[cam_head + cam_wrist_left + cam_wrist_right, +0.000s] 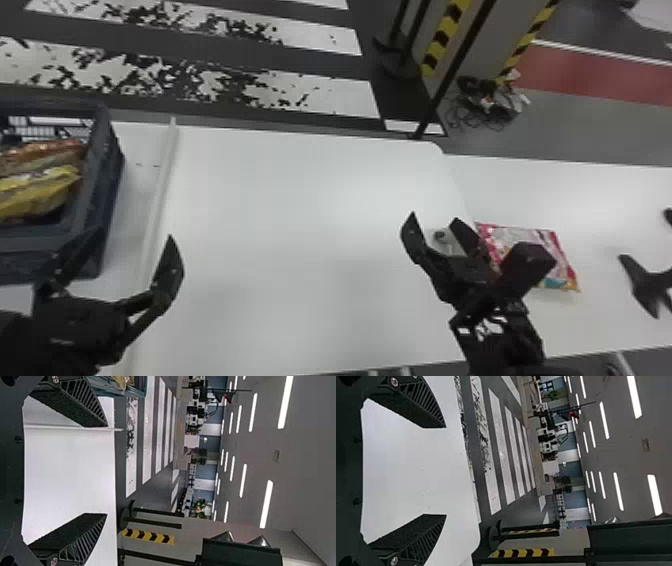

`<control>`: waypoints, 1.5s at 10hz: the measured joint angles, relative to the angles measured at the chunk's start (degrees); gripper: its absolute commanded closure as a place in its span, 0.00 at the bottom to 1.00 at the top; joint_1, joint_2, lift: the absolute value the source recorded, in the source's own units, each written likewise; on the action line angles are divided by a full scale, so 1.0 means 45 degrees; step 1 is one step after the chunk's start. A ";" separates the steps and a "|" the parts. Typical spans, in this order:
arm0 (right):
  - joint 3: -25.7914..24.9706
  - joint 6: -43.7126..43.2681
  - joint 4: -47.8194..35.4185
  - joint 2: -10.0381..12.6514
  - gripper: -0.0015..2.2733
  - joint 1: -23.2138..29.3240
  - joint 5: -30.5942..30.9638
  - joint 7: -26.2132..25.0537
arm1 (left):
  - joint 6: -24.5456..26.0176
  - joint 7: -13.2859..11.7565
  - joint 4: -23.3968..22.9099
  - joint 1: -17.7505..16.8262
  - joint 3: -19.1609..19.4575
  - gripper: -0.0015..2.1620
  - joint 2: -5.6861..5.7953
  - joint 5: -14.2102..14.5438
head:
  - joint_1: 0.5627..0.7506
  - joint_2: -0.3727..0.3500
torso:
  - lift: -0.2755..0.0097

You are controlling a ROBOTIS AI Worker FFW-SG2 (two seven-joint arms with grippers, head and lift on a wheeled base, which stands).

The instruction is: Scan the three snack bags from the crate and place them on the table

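You have one pink snack bag (532, 236) on the tabletop (300, 225); the crate's (102, 175) yellow bag (42, 190) and reddish bag (47, 151) likely remain. Your left jaws and right jaws stand spread, empty.

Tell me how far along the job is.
One pink bag lies on the table, apparently done, though its scan can't be confirmed. Left tool and right tool are open and empty. The orange bag and yellow bag in the crate look left to do.
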 measured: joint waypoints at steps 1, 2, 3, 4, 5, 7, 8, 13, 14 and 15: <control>0.0477 -0.1127 0.0390 0.0018 0.04 0.0215 0.0314 -0.0372 | -0.0042 0.0038 0.0087 -0.0060 -0.0045 0.03 -0.0017 0.0000 | 0.70 0.23 | 0.75; 0.1013 -0.2533 0.0901 0.0026 0.04 0.0421 0.0690 -0.0840 | -0.0068 0.0060 0.0204 -0.0147 -0.0103 0.03 -0.0039 0.0000 | 0.70 0.24 | 0.75; 0.1514 -0.3809 0.1411 0.0038 0.04 0.0535 0.1102 -0.1325 | -0.0071 0.0061 0.0324 -0.0241 -0.0167 0.03 -0.0071 0.0000 | 0.70 0.25 | 0.75; 0.1902 -0.4804 0.1803 0.0097 0.04 0.0652 0.1338 -0.1527 | -0.0071 0.0060 0.0430 -0.0327 -0.0211 0.03 -0.0092 0.0000 | 0.70 0.27 | 0.75; 0.2203 -0.5544 0.2106 0.0152 0.04 0.0766 0.1456 -0.1659 | -0.0070 0.0060 0.0515 -0.0384 -0.0221 0.03 -0.0097 0.0000 | 0.70 0.29 | 0.75; 0.2503 -0.6104 0.2522 0.0178 0.04 0.0848 0.1540 -0.1692 | -0.0069 0.0043 0.0557 -0.0457 -0.0194 0.03 -0.0096 0.0000 | 0.70 0.31 | 0.75; 0.2538 -0.6152 0.2593 0.0181 0.04 0.0852 0.1544 -0.1703 | -0.0069 0.0026 0.0521 -0.0481 -0.0148 0.03 -0.0081 0.0000 | 0.70 0.31 | 0.75; 0.2520 -0.6146 0.2856 0.0134 0.04 0.0829 0.1499 -0.1804 | 0.1239 -0.1658 -0.1880 -0.0074 0.1802 0.03 0.0261 -0.0296 | 0.70 0.41 | 0.75; 0.2534 -0.6125 0.2861 0.0110 0.04 0.0813 0.1488 -0.1804 | 0.1837 -0.2202 -0.2273 -0.0141 0.2515 0.03 0.0394 -0.0323 | 0.70 0.43 | 0.75; 0.2542 -0.6091 0.2867 0.0079 0.04 0.0802 0.1479 -0.1804 | 0.2552 -0.2867 -0.2569 -0.0295 0.3299 0.03 0.0614 -0.0331 | 0.70 0.48 | 0.75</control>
